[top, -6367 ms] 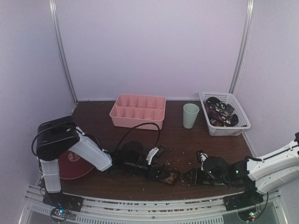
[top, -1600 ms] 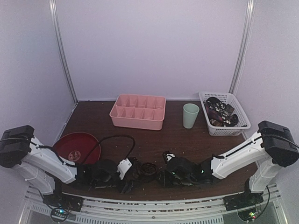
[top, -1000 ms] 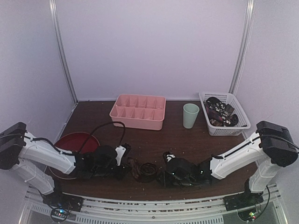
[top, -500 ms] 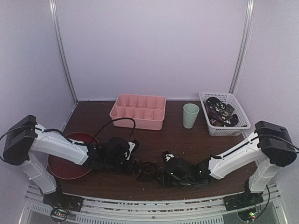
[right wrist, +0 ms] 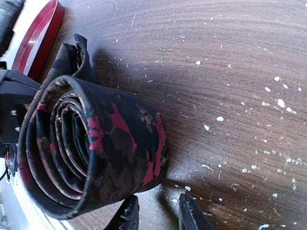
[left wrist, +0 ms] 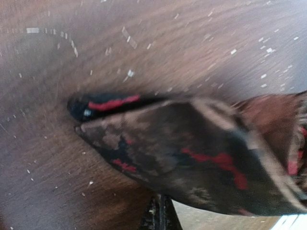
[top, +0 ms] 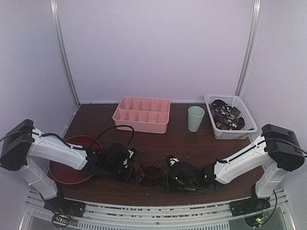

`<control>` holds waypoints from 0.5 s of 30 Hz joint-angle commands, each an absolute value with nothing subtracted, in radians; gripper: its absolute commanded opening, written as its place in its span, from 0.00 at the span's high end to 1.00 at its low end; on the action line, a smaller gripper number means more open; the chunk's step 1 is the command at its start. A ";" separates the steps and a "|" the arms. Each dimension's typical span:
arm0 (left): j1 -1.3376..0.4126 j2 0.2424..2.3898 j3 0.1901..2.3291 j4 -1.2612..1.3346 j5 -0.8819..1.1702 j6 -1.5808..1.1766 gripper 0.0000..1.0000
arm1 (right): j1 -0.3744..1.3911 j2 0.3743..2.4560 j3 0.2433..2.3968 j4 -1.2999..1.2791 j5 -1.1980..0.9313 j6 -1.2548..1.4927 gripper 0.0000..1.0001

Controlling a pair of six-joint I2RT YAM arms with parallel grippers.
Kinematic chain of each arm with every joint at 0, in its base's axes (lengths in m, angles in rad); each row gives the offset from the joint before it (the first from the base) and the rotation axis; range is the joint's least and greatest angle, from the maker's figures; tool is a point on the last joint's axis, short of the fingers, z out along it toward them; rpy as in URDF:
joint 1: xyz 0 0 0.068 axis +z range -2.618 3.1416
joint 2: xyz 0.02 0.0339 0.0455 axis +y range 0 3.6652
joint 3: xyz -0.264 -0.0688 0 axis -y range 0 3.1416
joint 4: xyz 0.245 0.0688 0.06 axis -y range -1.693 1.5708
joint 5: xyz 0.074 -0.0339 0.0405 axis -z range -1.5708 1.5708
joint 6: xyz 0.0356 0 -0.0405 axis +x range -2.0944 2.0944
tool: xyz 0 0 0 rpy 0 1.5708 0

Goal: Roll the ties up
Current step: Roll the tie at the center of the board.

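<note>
The right claw (right wrist: 158,200) stands partly open, its two fingertips low over the desk (right wrist: 230,86) with nothing between them. The rolled part of the tie (right wrist: 91,143) stands on edge just ahead, its lower rim touching or almost touching one finger. Placed so, the claw probably serves as a stop that keeps the coil from unwinding or toppling, rather than as a grip.

The left claw (top: 128,164) is closed. The tie's pointed free end fills its wrist view, lifted off the wood with a shadow beneath, but it is loose, and the claw only touches or pushes it.

From above, the coil sits between the two claws, near the front edge of the desk. Under the left arm lies a red plate (top: 67,165). Well apart at the back stand a pink divided tray (top: 142,114), a green cup (top: 195,118) and a white basket (top: 232,133) holding more ties (top: 225,115), likely waiting their turn.
</note>
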State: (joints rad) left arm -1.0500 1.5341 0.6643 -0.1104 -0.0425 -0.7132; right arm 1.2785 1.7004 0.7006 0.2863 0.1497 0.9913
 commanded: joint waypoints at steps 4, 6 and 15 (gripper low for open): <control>-1.002 1.623 0.697 -0.071 -0.003 -0.709 1.00 | 1.277 1.696 0.689 0.296 0.184 0.980 0.69; -0.980 1.638 0.707 -0.037 0.015 -0.697 1.00 | 1.275 1.701 0.687 0.304 0.189 0.973 0.69; -0.942 1.727 0.867 -0.067 0.060 -0.570 0.91 | 1.253 1.732 0.705 0.330 0.189 0.943 0.70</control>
State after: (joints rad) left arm -0.9474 1.7000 0.7994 -0.0563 0.0322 -0.6460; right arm 1.2629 1.7111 0.7002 0.3134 0.1604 0.9676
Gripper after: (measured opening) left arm 0.061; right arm 0.306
